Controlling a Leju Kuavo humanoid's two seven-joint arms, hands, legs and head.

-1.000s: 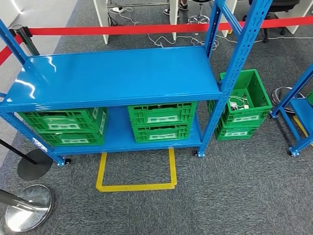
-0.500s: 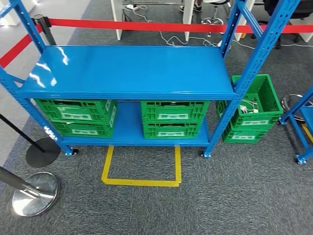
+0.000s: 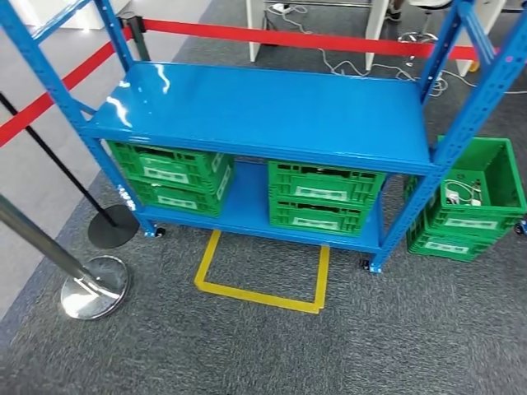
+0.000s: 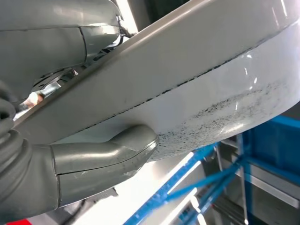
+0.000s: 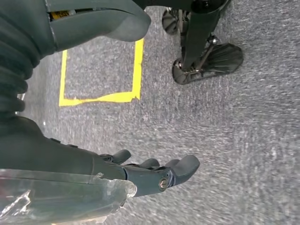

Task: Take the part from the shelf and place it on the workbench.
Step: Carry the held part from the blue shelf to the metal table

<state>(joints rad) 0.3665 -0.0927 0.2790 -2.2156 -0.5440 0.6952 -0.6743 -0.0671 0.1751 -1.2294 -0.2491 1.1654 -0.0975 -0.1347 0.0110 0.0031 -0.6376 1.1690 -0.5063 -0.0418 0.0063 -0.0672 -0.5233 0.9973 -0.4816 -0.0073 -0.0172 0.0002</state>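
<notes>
Head view: a blue metal shelf (image 3: 261, 111) runs across the middle of the frame, its top deck bare and glossy. On the lower deck sit two stacks of green crates (image 3: 323, 197), one at left and one at centre, each with white labels too small to read. A third green crate stack (image 3: 466, 210) stands on the carpet at the right edge, just beside the shelf's right post, with white cables inside. A yellow tape square (image 3: 264, 276) marks the grey carpet in front of the shelf, with open floor below it. A red barrier belt (image 3: 292, 39) crosses the top, and chrome stanchion bases (image 3: 93, 286) stand at lower left.

Left wrist view: the left hand (image 4: 88, 164) presses its thick thumb against a large pale grey curved part (image 4: 198, 89), scuffed with dark specks; it holds this part.

Right wrist view: the right hand (image 5: 141, 173) hangs over the carpet, fingers stretched apart, holding nothing.
</notes>
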